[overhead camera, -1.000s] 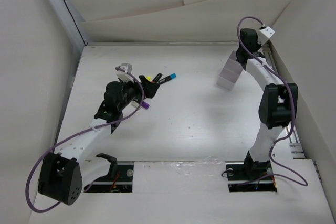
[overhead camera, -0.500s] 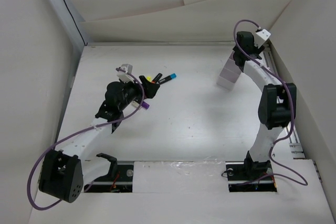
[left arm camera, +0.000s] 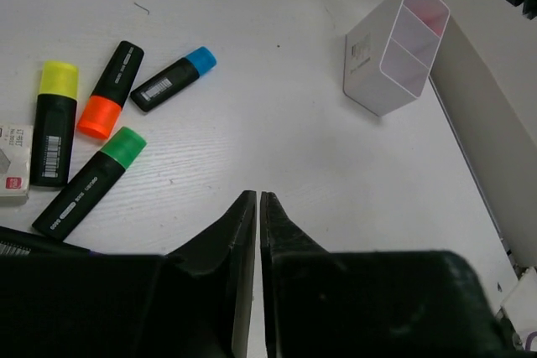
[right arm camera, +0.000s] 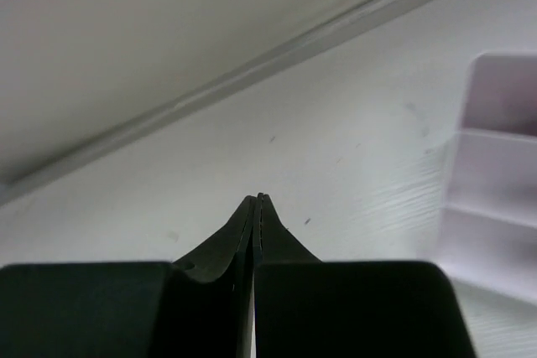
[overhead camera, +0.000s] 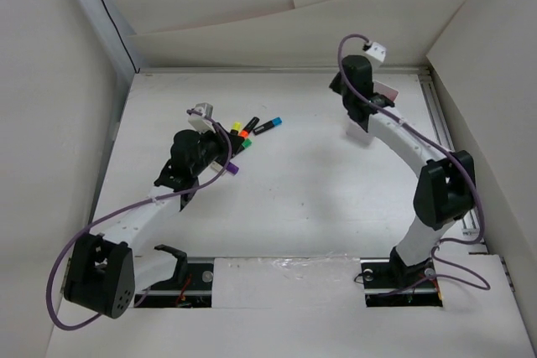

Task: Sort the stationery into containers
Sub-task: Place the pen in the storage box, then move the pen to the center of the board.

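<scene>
Four highlighter markers lie loose at the upper left of the left wrist view: yellow cap [left arm camera: 52, 119], orange cap [left arm camera: 109, 90], blue cap [left arm camera: 174, 80] and green cap [left arm camera: 91, 182]. A purple-capped one [overhead camera: 231, 169] lies beside the left arm. My left gripper [left arm camera: 256, 195] is shut with nothing in it, hovering just right of the green marker. The pale divided container [left arm camera: 390, 48] stands far right by the wall, its far compartment tinted pink. My right gripper [right arm camera: 257, 198] is shut and empty, with the container [right arm camera: 495, 165] to its right. In the top view the right arm [overhead camera: 357, 90] covers most of the container.
A small white labelled box [left arm camera: 12, 163] lies beside the yellow marker. Cardboard walls close in the table on the left, back and right. A metal rail [overhead camera: 432, 115] runs along the right edge.
Both grippers have closed on nothing. The right arm swung left, away from the container and now over it in the top view. The left gripper stayed nearly in place.
</scene>
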### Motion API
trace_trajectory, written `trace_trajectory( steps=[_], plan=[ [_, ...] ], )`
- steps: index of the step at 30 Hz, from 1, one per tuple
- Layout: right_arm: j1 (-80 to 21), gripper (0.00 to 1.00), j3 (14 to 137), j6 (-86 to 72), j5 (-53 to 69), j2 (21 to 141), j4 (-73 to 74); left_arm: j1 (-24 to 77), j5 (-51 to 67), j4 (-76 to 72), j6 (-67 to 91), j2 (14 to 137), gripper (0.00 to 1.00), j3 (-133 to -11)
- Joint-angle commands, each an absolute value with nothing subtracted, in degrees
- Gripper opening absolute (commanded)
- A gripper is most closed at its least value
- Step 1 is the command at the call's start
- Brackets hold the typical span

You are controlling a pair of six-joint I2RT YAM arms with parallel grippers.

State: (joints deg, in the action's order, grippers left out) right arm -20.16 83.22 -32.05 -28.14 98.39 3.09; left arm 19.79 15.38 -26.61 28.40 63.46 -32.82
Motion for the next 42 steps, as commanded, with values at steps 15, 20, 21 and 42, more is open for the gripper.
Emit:
trace_trajectory(
  steps=[15,20,21,42],
  plan=[
    [-34.8,0.73,102.6,-38.8,-15.3,124.1,18.1,20.0,15.7,-28.7,29.5,61.6,0.19,-34.0],
    [-34.8,0.80,108.2,-41.6,-14.1,130.2,21.2,20.0,17.8,-29.3,29.5,62.1,0.19,-34.0],
    [-34.8,0.80,108.9,-42.4,-14.1,130.9,21.2,20.0,17.8,-29.3,29.5,62.1,0.19,-34.0],
    [-35.3,0.49,122.5,-45.1,-17.8,142.3,29.4,20.0,19.6,-30.4,30.6,59.2,0.20,-33.5]
  ],
)
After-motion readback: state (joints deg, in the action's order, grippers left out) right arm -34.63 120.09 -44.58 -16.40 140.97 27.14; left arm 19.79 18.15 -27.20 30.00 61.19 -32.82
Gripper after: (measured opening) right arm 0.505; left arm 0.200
